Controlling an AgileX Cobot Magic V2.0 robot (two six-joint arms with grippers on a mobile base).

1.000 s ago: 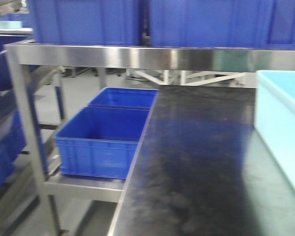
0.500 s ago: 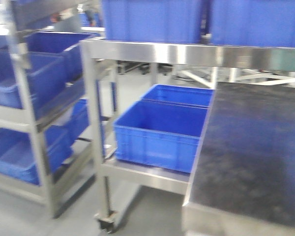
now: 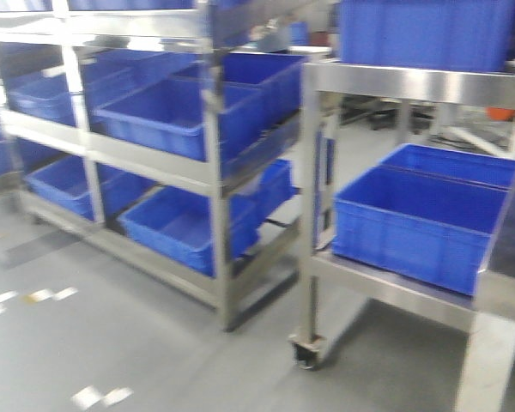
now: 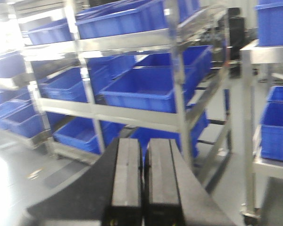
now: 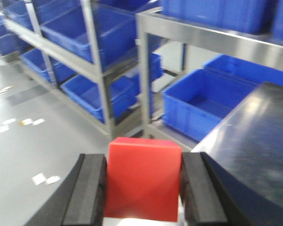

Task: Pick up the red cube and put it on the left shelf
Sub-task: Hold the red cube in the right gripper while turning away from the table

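The right pincer [image 5: 142, 190] was clamped on the red cube [image 5: 144, 174], which it held in the air beside the black-topped surface [image 5: 254, 136]. The left pincer [image 4: 143, 179] had its pads pressed together. The left shelf [image 3: 146, 165], loaded with blue crates [image 3: 167, 120], stood well apart from the cube.

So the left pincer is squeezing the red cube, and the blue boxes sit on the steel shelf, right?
Not quite. The right pincer is squeezing the red cube, as the right wrist view shows; the left pincer is shut on nothing. The blue boxes do sit on the steel shelf.
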